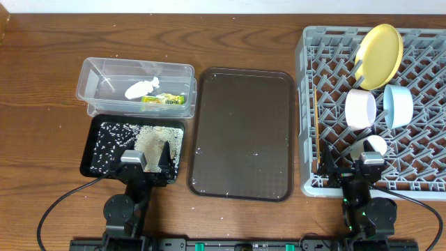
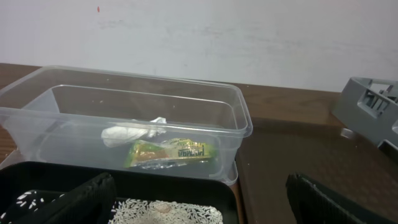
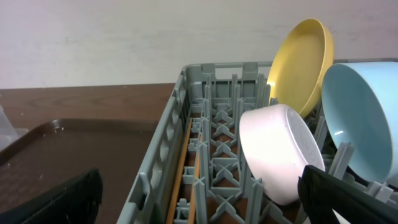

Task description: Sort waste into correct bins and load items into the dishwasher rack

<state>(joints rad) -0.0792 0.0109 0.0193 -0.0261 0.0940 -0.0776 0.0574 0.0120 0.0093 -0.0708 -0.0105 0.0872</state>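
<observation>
- Left gripper (image 2: pixel 200 183): wide open, empty, above black tray (image 1: pixel 86 162) of rice (image 1: pixel 108 143), near edge.
- Right gripper (image 3: pixel 199 180): wide open, empty, above rack (image 1: pixel 304 104), near edge.
- Wrapper (image 2: pixel 168 152), tissue (image 2: pixel 130 132) in tub (image 2: pixel 239 118).
- Plate (image 1: pixel 380 47), blue bowl (image 1: pixel 398 106), white bowl (image 1: pixel 360 109), cup (image 1: pixel 375 145), chopsticks (image 1: pixel 317 125) in rack.

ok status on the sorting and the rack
Left fingers open, right fingers open, both empty. Wrapper and tissue in tub, rice in black tray. Plate, blue bowl, white bowl, cup, chopsticks in rack. Nothing in the way.
</observation>
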